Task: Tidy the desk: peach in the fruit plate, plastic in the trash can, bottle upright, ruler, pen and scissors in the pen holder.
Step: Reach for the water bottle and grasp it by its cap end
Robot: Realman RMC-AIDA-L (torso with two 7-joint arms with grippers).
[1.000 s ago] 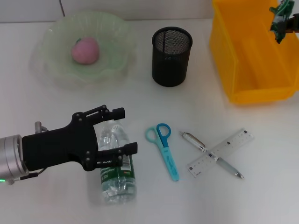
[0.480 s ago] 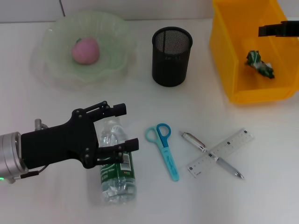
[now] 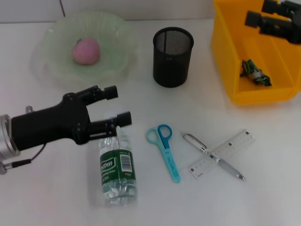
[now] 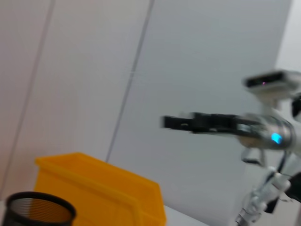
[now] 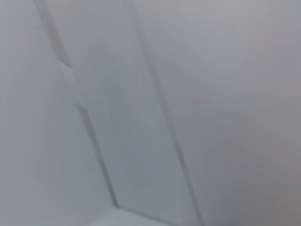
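White desk (image 3: pixel 263 197) carries the bottle (image 3: pixel 117 172) lying flat at 6 o'clock, with scissors (image 3: pixel 165 149), pen (image 3: pixel 214 157) and ruler (image 3: pixel 223 153) toward 4 o'clock. Well above the bottle's cap at 8 o'clock, the left gripper (image 3: pixel 114 106) hovers wide open, holding nothing. Farther off, the peach (image 3: pixel 85 51) sits in the fruit plate (image 3: pixel 120 33) at 11 o'clock, the pen holder (image 3: pixel 172 56) stands at 12, and at 2 o'clock the right gripper (image 3: pixel 256 19) is spread empty over the trash can (image 3: pixel 225 56) containing the plastic (image 3: pixel 254 74).

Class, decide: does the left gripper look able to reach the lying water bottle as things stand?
Probably yes. The left gripper is open well above the cap end of the water bottle, with nothing between them; the scissors lie off to one side.
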